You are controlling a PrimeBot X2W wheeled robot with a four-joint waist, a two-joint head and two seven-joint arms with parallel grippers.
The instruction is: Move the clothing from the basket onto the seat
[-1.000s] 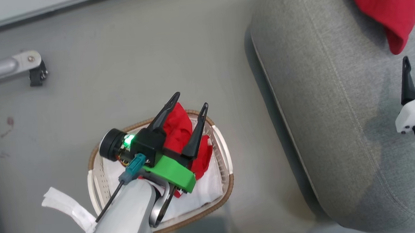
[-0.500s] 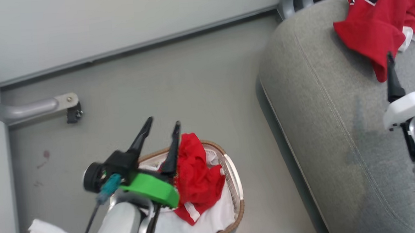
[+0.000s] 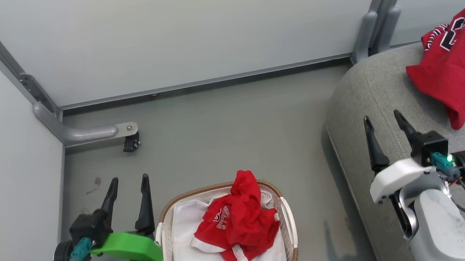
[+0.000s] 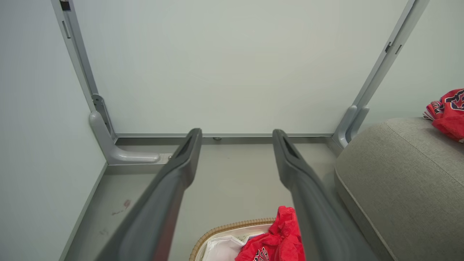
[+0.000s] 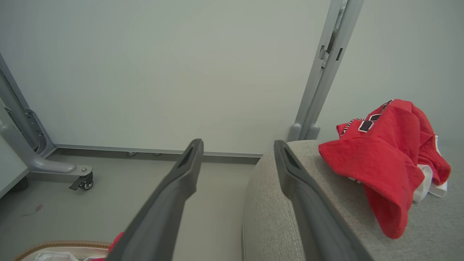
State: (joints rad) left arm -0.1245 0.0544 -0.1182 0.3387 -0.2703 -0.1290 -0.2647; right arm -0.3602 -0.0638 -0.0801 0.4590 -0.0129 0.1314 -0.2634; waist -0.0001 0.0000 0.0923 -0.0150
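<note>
I see my left claw [image 3: 129,179] at the lower left of the head view, its fingers spread wide and empty, over the grey floor [image 3: 216,127] just beside the basket [image 3: 219,186]. At bottom centre, a crumpled red jersey [image 3: 237,221] with white lettering lies in the basket on the white liner [image 3: 182,228]. My right claw [image 3: 381,116], at the right, is also wide and empty, over the edge of the grey seat [image 3: 381,83]. A second red garment [image 3: 450,75] with black-and-white lettering rests on the seat at the upper right, apart from that claw.
</note>
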